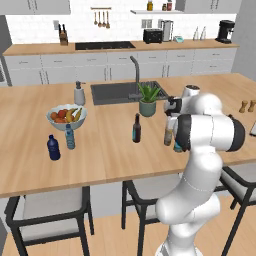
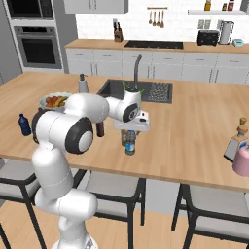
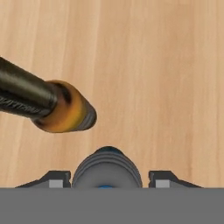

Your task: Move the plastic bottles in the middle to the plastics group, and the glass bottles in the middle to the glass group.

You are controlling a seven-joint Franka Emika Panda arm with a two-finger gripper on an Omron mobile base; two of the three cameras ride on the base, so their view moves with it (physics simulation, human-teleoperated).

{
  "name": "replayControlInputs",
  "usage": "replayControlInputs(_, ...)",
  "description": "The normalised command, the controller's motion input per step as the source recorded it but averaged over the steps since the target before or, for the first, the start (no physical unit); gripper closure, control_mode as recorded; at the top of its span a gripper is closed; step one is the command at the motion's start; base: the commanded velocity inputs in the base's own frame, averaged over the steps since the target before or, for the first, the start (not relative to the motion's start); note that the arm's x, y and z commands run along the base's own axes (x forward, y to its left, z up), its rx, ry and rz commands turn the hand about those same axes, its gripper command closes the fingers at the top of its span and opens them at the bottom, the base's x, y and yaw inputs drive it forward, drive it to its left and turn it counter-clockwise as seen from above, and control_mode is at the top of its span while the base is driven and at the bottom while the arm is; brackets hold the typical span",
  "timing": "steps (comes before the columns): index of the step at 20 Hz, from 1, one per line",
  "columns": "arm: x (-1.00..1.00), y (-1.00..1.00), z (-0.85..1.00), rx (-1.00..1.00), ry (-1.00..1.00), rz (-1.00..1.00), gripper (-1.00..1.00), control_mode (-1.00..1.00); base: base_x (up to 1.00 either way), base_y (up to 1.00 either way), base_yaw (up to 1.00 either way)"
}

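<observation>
In the left base view the white arm rises from the lower right, bends at a bulky elbow and reaches forward over the wooden counter [image 1: 105,150], its hand pointing down. The amber bottle [image 1: 168,134] peeks out just left of the forearm, with a sliver of the water bottle [image 1: 177,146] below it. The dark bottle [image 1: 136,129] stands apart to the left, in front of the potted plant [image 1: 148,100]. Far left, near the fruit bowl [image 1: 66,116], stand the navy bottle [image 1: 53,148] and the pale-blue bottle [image 1: 70,137].

In the right base view the arm folds across from the lower left, and the gripper [image 2: 130,130] hangs straight down over the water bottle [image 2: 130,143], which stands upright near the counter's front edge. The amber bottle [image 2: 124,137] is just behind it, the dark bottle [image 2: 100,129] partly hidden by the arm, and the navy bottle [image 2: 23,125] far left.

In the hand view the water bottle's cap [image 3: 106,168] sits between the two fingertips [image 3: 49,180], which are spread on either side of it without touching. The amber bottle [image 3: 41,103] lies up and left in this view.
</observation>
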Motion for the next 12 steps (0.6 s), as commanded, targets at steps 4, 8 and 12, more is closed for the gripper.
replayControlInputs(4,-0.28,0.00,-0.05,0.02,0.01,0.00,1.00,-1.00,0.00,0.00,0.00)
replayControlInputs(8,-0.48,0.00,0.02,0.01,0.01,0.00,1.00,-1.00,0.00,0.00,0.00)
replayControlInputs(12,-0.50,0.03,0.30,0.00,0.00,0.00,1.00,-1.00,0.00,0.00,0.00)
